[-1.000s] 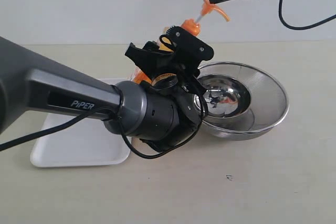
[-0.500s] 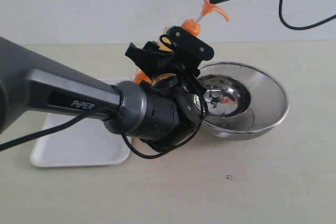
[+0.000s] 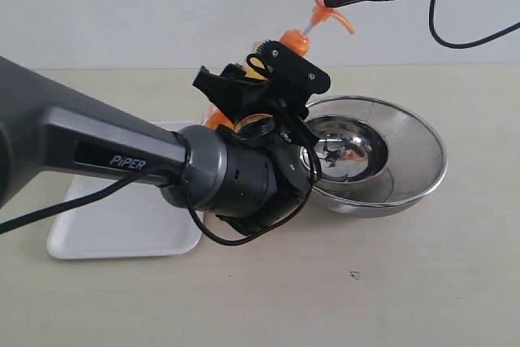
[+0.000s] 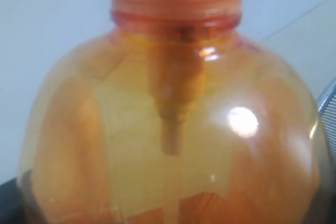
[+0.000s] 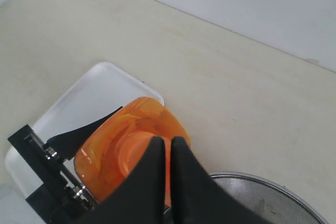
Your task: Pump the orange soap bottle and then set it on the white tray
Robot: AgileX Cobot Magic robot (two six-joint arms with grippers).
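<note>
Exterior view: almost nothing has shifted over the last second. The left jaws remain clamped around the body of the orange soap bottle [image 3: 291, 41], holding it tilted and clear of the surface. The right jaws sit on top of the pump head [image 3: 329, 14], in practically the same place as before. The white stem [image 3: 315, 23] below the head shows the same exposed length. I judge that no downward stroke has gone through in this interval, so the pumping step is not yet visibly done. The white tray [image 3: 122, 229] lies below the left jaws, on their side away from the steel bowl [image 3: 414, 164]. The bowl sits under the right jaws.

Left wrist view: the bottle's translucent shoulder and collar [image 4: 173, 129] fill the picture right in front of the left jaws, with the dip tube showing inside. The jaws themselves just show at the lower left and right edges here.

Right wrist view: the right jaws are closed to a thin slit with nothing between them. Their tips point down at the bottle's top [image 5: 115, 145], and the pump head is hidden beneath them. The tray's corner [image 5: 100, 87] lies beyond the bottle, and the bowl's rim [image 5: 262, 182] is off to the other side. The press probably still needs a firmer push down before the bottle can go to the tray.
</note>
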